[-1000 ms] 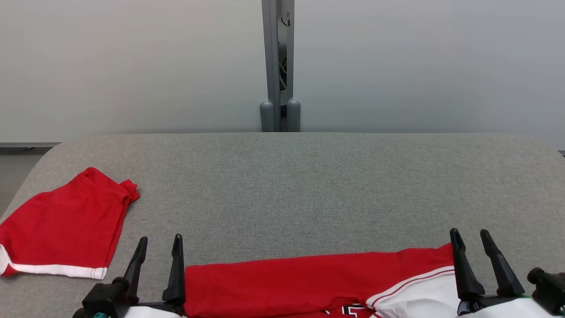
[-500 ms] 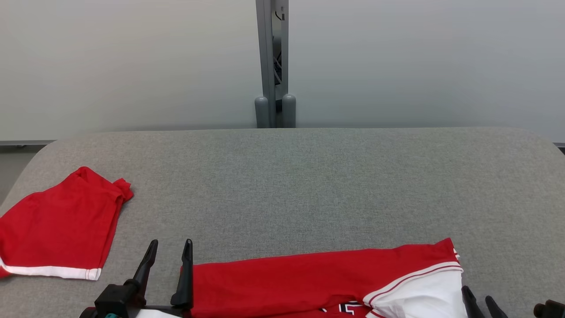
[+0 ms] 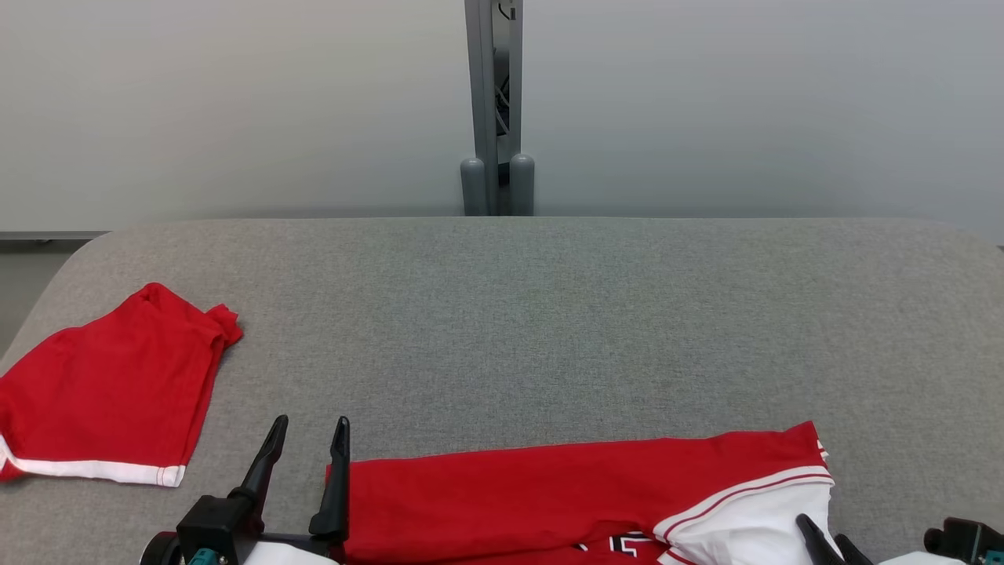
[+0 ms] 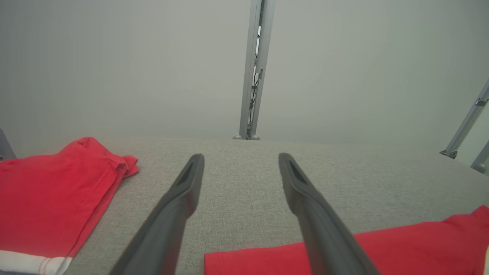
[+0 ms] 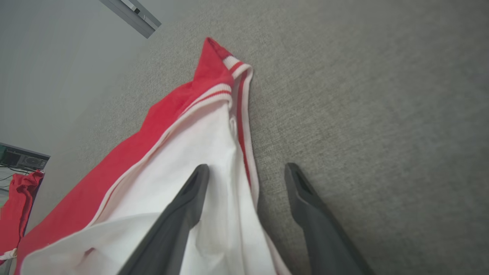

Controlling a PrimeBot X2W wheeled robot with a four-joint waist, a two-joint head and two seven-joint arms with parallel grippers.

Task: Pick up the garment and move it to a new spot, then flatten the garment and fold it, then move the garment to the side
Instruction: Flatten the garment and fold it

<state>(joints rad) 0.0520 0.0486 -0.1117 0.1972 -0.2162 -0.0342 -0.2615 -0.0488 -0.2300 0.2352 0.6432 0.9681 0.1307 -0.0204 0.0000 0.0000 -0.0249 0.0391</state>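
With left claw (image 3: 310, 428) and right claw (image 5: 246, 169) gaping empty at either end of the red-and-white jersey (image 3: 549, 486) along the near edge of the counter (image 3: 549, 314), pinch the right end with the right claw alone.

- The left gripper (image 3: 310, 428) had two long, slim fingers (image 3: 336, 479) in matte black, each narrowing to a rounded tip.
- Seen close in the left wrist view, those fingers looked dark grey, with a shallow, elongated hollow sunk into each near the tip.
- They grew from a blocky black base (image 3: 212, 522), which carried a small teal part (image 3: 202, 557) and met a pale forearm shell (image 3: 274, 555).
- The right gripper (image 5: 247, 168) had the same dark grey, tapering fingers with hollowed tips.
- A rounded black housing (image 3: 957, 537) with a teal spot sat at its side.
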